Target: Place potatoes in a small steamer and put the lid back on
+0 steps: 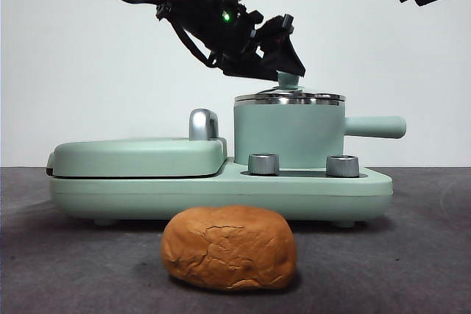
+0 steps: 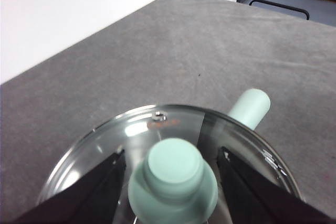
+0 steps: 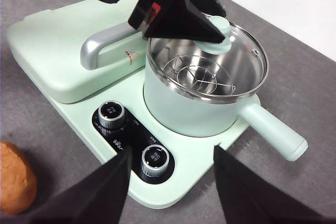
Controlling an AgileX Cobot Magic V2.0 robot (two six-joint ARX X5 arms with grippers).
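Note:
The potato (image 1: 229, 248), an orange-brown cracked lump, lies on the grey table in front of the appliance; its edge also shows in the right wrist view (image 3: 13, 182). The small steamer (image 1: 288, 134) is a mint-green pot with a side handle (image 1: 375, 126). The glass lid (image 2: 157, 129) rests on its steel rim. My left gripper (image 1: 288, 70) is down over the lid, its open jaws standing on either side of the mint-green knob (image 2: 173, 169) with narrow gaps. My right gripper (image 3: 170, 182) is open and empty, high above the appliance's front right; it is the black tip at the front view's top right corner.
The pot stands on a mint-green base (image 1: 221, 189) with two steel dials (image 3: 111, 114). A flat hinged griddle section (image 1: 136, 156) with a steel handle (image 1: 202, 123) fills the base's left half. A wire rack (image 3: 199, 74) shows through the lid.

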